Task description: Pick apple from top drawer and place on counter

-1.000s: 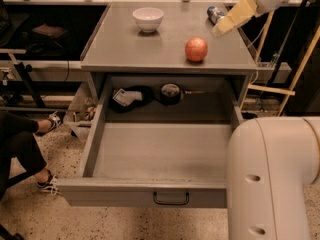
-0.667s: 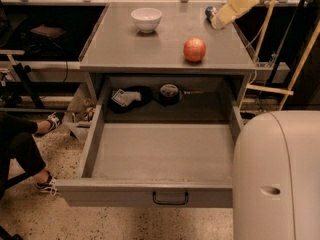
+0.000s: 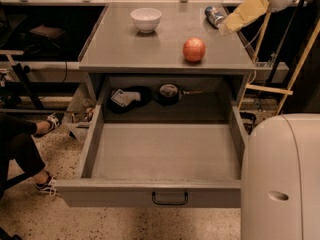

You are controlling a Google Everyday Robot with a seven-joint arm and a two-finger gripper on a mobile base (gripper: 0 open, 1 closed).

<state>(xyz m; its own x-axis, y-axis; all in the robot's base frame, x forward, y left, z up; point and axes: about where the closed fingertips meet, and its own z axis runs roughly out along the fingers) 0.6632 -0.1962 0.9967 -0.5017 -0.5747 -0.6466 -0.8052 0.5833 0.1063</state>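
The apple, round and orange-red, rests on the counter right of centre, near the front edge. The top drawer is pulled fully out below the counter and its tray is bare; its black wire handle shows on the front panel. My gripper, with yellowish fingers, hangs over the counter's right edge. It is up and to the right of the apple, apart from it, and holds nothing.
A white bowl stands at the counter's back left. A silver-blue can lies at the back right, beside the gripper. Dark items sit in the cabinet behind the drawer. My white arm housing fills the lower right. A person's leg is at left.
The gripper has lifted slightly and drawn back to the right, away from the apple. The apple stays still on the counter. The arm housing has shifted in the lower right.
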